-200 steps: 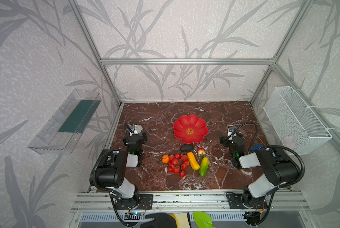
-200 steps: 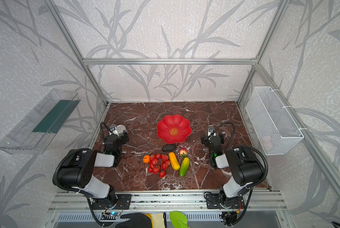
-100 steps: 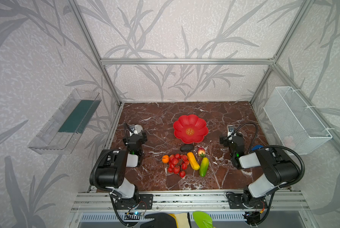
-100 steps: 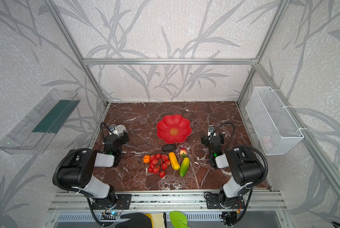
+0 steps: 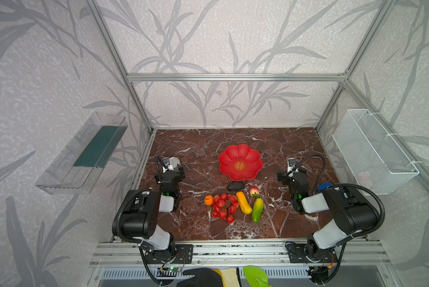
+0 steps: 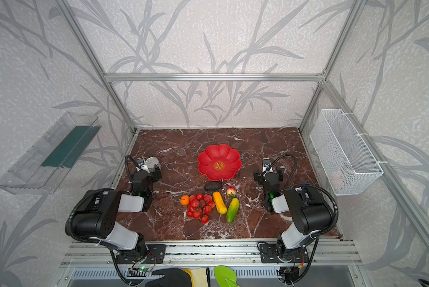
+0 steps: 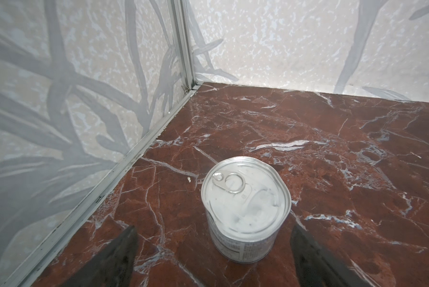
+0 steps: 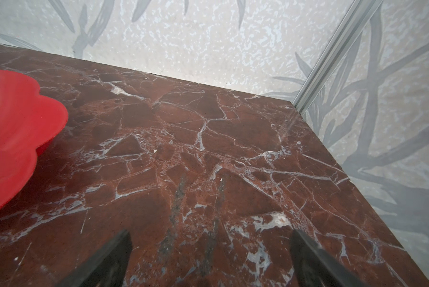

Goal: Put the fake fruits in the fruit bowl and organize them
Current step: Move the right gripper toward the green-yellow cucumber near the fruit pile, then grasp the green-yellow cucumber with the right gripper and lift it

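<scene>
Robot lab test cell, not a home: a booth is framed by aluminium profiles and walled with leaf-print panels, with a marble-look tabletop fitted inside. A left arm and a right arm are bolted to a slotted rail, with exposed cables and a bare circuit board. Fake fruits are laid out as props

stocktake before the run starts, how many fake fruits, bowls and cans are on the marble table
fake fruits: 6 (orange ball, bunch of red balls, yellow-orange oblong, green-yellow oblong, dark avocado-like lump, red-pink berry)
fruit bowl: 1
tin can: 1
total: 8
</scene>
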Robot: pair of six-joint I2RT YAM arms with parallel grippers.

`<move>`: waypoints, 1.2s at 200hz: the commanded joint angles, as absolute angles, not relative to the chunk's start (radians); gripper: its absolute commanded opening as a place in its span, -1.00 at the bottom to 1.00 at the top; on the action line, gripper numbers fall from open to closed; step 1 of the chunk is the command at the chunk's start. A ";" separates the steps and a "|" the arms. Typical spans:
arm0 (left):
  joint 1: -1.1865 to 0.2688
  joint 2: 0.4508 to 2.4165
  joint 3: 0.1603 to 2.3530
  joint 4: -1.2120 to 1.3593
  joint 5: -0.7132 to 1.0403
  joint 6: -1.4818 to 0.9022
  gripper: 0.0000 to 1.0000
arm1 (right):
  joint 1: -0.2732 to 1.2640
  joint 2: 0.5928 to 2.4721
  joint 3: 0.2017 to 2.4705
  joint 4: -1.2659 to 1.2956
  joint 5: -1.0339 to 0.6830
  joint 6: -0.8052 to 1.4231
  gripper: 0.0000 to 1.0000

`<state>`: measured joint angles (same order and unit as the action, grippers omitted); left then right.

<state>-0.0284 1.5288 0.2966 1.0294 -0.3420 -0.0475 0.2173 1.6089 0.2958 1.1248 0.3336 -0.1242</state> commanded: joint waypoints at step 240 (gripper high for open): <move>-0.072 1.094 0.477 0.365 -0.058 -0.522 0.83 | 0.782 1.118 0.623 -0.445 -0.010 0.710 0.70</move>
<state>-0.0719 1.1133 0.4458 0.3908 -0.0937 -0.4889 0.7223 1.0973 0.6586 -0.3805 -0.0231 0.5926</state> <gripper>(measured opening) 0.916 0.853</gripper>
